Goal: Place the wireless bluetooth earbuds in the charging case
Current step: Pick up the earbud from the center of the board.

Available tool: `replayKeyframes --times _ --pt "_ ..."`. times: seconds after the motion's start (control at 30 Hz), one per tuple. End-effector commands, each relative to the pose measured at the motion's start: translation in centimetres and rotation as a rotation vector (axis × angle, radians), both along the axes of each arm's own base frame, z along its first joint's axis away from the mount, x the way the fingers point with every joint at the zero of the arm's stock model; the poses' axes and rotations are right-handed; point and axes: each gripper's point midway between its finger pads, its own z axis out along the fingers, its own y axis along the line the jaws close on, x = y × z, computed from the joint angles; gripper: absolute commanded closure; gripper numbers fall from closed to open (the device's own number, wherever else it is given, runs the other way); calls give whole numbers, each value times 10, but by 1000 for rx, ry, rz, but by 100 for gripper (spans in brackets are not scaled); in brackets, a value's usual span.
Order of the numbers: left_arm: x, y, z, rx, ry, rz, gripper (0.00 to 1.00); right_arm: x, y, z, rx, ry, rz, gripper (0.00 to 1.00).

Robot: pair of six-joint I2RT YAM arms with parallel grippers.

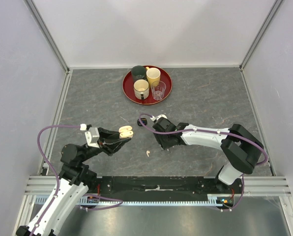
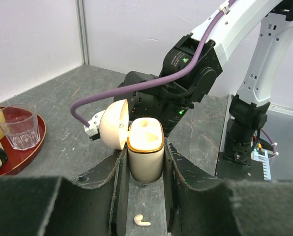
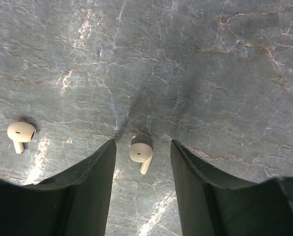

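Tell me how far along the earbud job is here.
Done: the left pincer holds the charging case, lid open. In hand: the right pincer hangs open around one cream earbud, not yet gripping. Left: it and a second cream earbud nearby need seating; none shows in the case.

The counter (image 3: 225, 59) is finished in a grey, veined stone pattern with faint sheen; the charging case (image 2: 145, 160) and earbuds (image 3: 140, 152) are seen as smooth cream plastic.
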Motion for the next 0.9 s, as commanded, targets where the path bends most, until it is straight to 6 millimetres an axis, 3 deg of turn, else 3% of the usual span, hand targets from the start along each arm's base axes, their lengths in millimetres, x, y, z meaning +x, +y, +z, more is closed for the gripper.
replayKeyframes --times 0.0,0.27,0.33,0.63,0.87 --pt "2 0 4 1 -29 12 98 14 12 8 8 -53 11 45" --pt "4 0 3 4 -25 15 98 10 7 6 -9 -35 22 50" --pt "5 1 2 4 -23 21 98 8 6 6 -15 -32 31 56" --pt "8 -2 0 6 -7 11 98 3 3 -1 -27 -4 36 56" --pt "10 -5 1 9 -9 -3 98 -1 2 -4 -20 12 22 61"
